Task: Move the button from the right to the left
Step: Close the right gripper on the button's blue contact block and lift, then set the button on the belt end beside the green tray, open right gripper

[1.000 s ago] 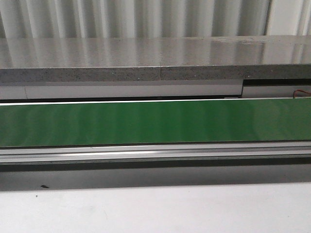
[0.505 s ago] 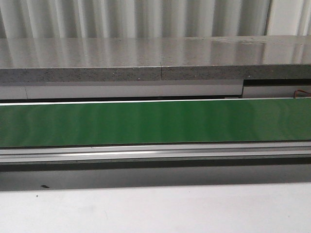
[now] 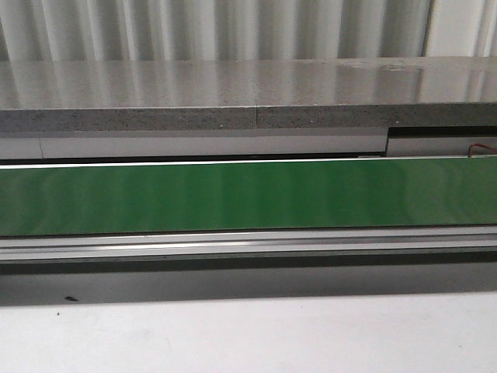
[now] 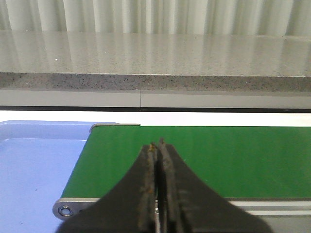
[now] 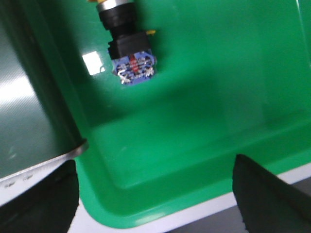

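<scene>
Lying in the green tray (image 5: 204, 121), the button (image 5: 130, 53) sits near a wall.

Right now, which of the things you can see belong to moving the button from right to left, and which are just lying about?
Job in hand: button, lying in the green tray; open right claw over that tray; shut left claw; blue tray, likely the drop spot.
Just there: green belt; grey counter.
</scene>
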